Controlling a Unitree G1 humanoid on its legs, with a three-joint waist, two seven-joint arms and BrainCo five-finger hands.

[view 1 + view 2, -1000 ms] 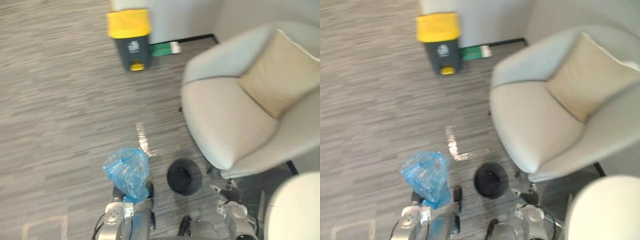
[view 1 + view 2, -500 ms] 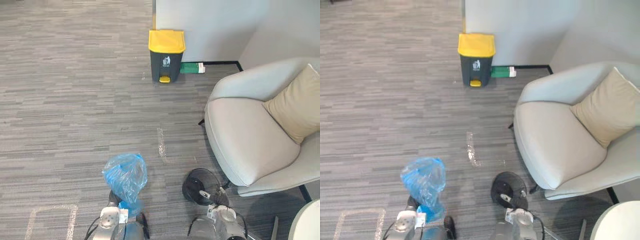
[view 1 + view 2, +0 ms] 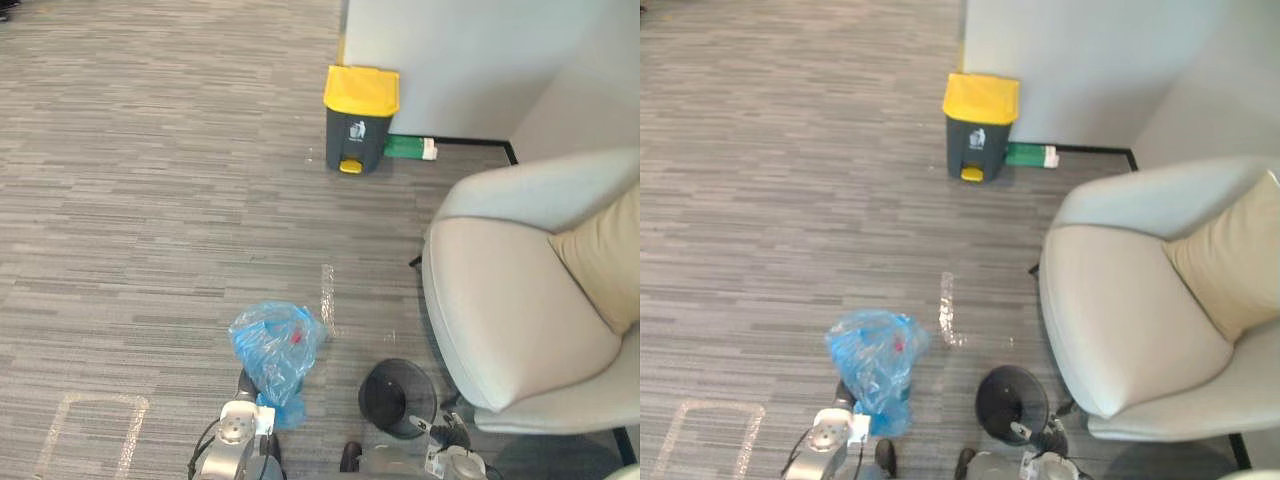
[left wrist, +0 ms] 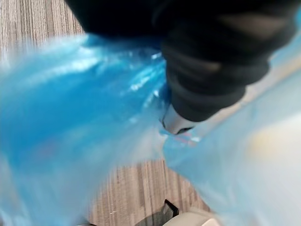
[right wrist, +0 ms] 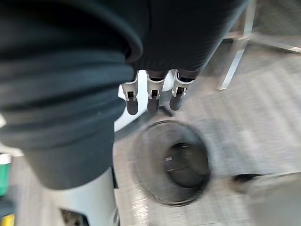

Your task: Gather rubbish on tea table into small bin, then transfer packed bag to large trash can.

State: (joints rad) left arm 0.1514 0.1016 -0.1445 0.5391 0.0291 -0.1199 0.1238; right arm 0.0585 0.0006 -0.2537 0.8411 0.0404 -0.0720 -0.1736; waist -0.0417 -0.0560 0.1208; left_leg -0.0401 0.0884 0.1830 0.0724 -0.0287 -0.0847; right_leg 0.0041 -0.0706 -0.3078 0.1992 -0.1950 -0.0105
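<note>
Blue rubbish bag (image 3: 272,350), knotted full with a speck of red showing through its plastic, hangs at the end of the robot's left arm above grey striped carpet (image 3: 150,200). A pale armchair (image 3: 510,300) stands at the robot's right, with a tan cushion (image 3: 600,255) propped against its back. Well ahead of the bag, a large grey trash can (image 3: 358,140) with a closed yellow lid stands against the white wall, and a green box (image 3: 408,148) lies on the floor just beside it. A small black mesh bin (image 3: 397,398) sits on the carpet between the bag and the armchair's base, near both. The left hand (image 4: 202,89) is pressed into the bag, with blue film billowing round it on every side; it is clenched on the plastic. The right hand (image 5: 151,99) hangs above the small bin with its fingers straight and side by side, touching nothing.
</note>
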